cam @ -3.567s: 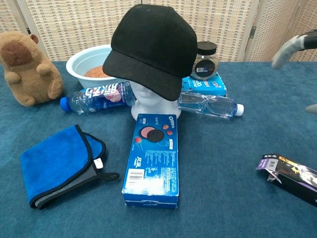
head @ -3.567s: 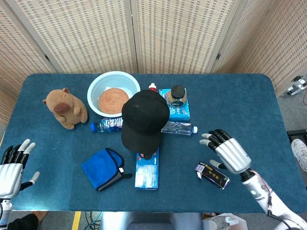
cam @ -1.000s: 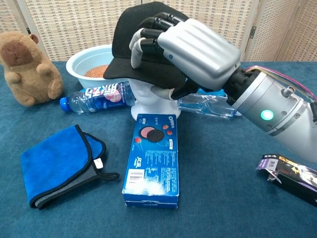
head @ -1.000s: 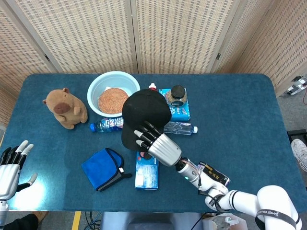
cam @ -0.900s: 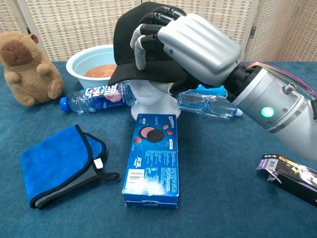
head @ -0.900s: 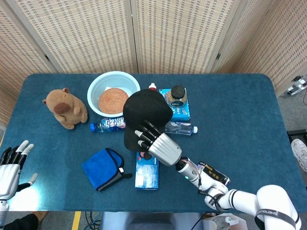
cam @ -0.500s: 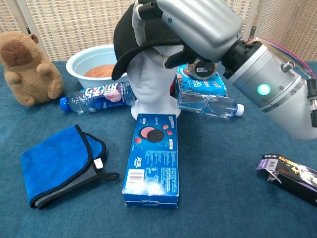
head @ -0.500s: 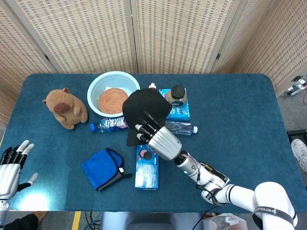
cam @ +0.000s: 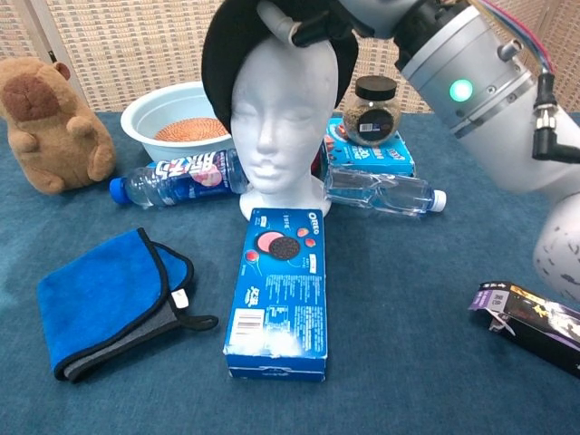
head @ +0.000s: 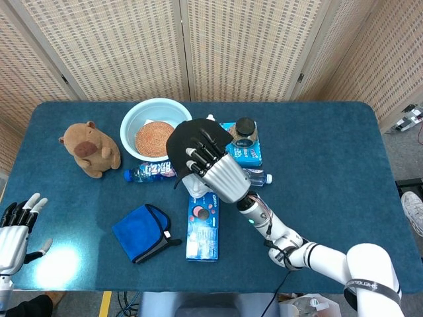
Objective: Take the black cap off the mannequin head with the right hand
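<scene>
The black cap [cam: 220, 63] is tipped up and back on the white mannequin head [cam: 278, 118], whose face is bare in the chest view. My right hand [head: 215, 168] grips the cap's brim from above; in the chest view a thumb shows at the top edge and the wrist and forearm fill the upper right. In the head view the cap [head: 180, 142] shows behind the hand's fingers, and the hand hides most of the mannequin head. My left hand [head: 14, 231] rests open at the table's near left corner, holding nothing.
A biscuit box [cam: 276, 290] lies in front of the mannequin head, a blue cloth [cam: 104, 299] to its left. A water bottle [cam: 172, 174], a pale bowl [head: 153, 129], a plush capybara [head: 89, 148], a clear bottle [cam: 381, 192], a jar [cam: 373, 111] on a blue box and a dark packet [cam: 535, 324] surround it.
My right hand reached in from the right, took the cap's brim and lifted it up and back. The mannequin's face is uncovered now. The left hand stayed put.
</scene>
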You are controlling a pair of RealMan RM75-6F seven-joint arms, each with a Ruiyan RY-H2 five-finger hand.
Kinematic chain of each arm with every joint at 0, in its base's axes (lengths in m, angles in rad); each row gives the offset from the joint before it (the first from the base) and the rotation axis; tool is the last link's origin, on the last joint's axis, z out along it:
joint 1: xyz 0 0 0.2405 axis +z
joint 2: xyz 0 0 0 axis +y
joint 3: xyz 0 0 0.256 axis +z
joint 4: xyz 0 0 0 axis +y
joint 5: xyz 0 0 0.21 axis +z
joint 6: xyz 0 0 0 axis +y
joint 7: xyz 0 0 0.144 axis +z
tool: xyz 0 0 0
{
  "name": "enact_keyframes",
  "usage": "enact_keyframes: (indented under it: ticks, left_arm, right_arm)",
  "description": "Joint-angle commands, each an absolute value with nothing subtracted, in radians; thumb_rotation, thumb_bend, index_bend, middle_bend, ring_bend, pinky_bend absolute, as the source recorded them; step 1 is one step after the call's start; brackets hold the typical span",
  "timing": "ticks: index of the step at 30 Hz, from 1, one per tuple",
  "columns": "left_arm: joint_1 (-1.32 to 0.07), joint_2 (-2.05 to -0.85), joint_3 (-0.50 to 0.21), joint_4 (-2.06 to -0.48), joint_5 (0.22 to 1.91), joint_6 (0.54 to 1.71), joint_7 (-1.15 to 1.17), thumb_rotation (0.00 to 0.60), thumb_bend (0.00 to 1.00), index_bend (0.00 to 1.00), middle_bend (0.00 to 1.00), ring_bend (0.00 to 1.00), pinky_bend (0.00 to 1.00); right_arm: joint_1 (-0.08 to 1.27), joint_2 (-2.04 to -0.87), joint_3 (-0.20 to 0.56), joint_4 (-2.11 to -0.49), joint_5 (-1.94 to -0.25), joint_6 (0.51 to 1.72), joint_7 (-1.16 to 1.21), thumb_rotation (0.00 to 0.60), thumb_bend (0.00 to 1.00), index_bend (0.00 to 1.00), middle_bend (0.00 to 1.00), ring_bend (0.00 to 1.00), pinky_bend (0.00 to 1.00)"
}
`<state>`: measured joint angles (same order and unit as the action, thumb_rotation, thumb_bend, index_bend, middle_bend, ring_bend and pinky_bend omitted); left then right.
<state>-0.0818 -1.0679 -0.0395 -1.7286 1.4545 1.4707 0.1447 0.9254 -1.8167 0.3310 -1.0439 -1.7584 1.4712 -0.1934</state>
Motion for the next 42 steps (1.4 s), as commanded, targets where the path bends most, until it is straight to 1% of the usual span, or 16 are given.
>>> enact_keyframes:
  ticks: [1, 9, 13, 18, 21, 25, 29, 32, 35, 37, 39, 42]
  left_arm:
    - [-0.081, -1.068, -0.039, -1.728, 1.455, 1.471, 0.144, 0.6, 0.24, 0.11, 0.04, 0.07, 0.0]
    - [-0.081, -1.07, -0.039, -1.722, 1.454, 1.47, 0.138, 0.6, 0.24, 0.11, 0.04, 0.07, 0.0]
    - [-0.078, -1.069, -0.039, -1.721, 1.453, 1.474, 0.134, 0.6, 0.24, 0.11, 0.04, 0.07, 0.0]
    - [-0.079, -1.067, -0.039, -1.721, 1.452, 1.472, 0.131, 0.6, 0.24, 0.11, 0.04, 0.07, 0.0]
    - [-0.083, -1.066, -0.041, -1.724, 1.457, 1.469, 0.132, 0.6, 0.24, 0.11, 0.04, 0.07, 0.0]
    - [-0.089, -1.064, -0.042, -1.728, 1.46, 1.464, 0.135, 0.6, 0.24, 0.11, 0.04, 0.07, 0.0]
    - [-0.096, -1.061, -0.044, -1.732, 1.461, 1.455, 0.137, 0.6, 0.24, 0.11, 0.04, 0.06, 0.0]
    - [-0.103, -1.063, -0.044, -1.733, 1.467, 1.449, 0.137, 0.6, 0.24, 0.11, 0.04, 0.06, 0.0]
    - [-0.107, -1.066, -0.043, -1.735, 1.475, 1.446, 0.137, 0.6, 0.24, 0.11, 0.04, 0.06, 0.0]
    - [-0.109, -1.067, -0.041, -1.736, 1.479, 1.445, 0.137, 0.6, 0.24, 0.11, 0.04, 0.06, 0.0]
    - [-0.11, -1.068, -0.041, -1.737, 1.481, 1.444, 0.138, 0.6, 0.24, 0.11, 0.04, 0.06, 0.0]
    - [-0.11, -1.067, -0.038, -1.738, 1.483, 1.444, 0.137, 0.6, 0.24, 0.11, 0.04, 0.06, 0.0]
  right_arm:
    - [0.955, -1.815, 0.355, -1.016, -1.744, 1.464, -0.197, 0.6, 0.48, 0.74, 0.39, 0.22, 0.11]
    - [1.039, -1.824, 0.414, -0.925, -1.709, 1.469, -0.206, 0.6, 0.48, 0.75, 0.39, 0.22, 0.11]
    - [1.065, -1.821, 0.443, -0.896, -1.691, 1.499, -0.196, 0.6, 0.48, 0.75, 0.4, 0.22, 0.11]
    - [1.069, -1.785, 0.471, -0.911, -1.671, 1.557, -0.184, 0.6, 0.48, 0.75, 0.4, 0.22, 0.11]
    - [1.046, -1.746, 0.474, -0.969, -1.669, 1.602, -0.205, 0.6, 0.48, 0.75, 0.4, 0.22, 0.11]
    - [0.991, -1.654, 0.476, -1.076, -1.655, 1.632, -0.242, 0.6, 0.48, 0.75, 0.4, 0.22, 0.11]
    - [0.931, -1.551, 0.474, -1.163, -1.621, 1.618, -0.268, 0.6, 0.48, 0.75, 0.4, 0.22, 0.11]
    - [0.873, -1.484, 0.448, -1.235, -1.622, 1.632, -0.307, 0.6, 0.48, 0.75, 0.4, 0.22, 0.11]
    - [0.831, -1.431, 0.439, -1.285, -1.601, 1.626, -0.32, 0.6, 0.48, 0.75, 0.4, 0.22, 0.11]
    - [0.815, -1.405, 0.438, -1.285, -1.58, 1.611, -0.307, 0.6, 0.48, 0.75, 0.4, 0.22, 0.11]
    - [0.772, -1.392, 0.408, -1.32, -1.596, 1.647, -0.323, 0.6, 0.48, 0.75, 0.4, 0.22, 0.11]
    - [0.728, -1.369, 0.383, -1.352, -1.584, 1.653, -0.335, 0.6, 0.48, 0.75, 0.4, 0.22, 0.11]
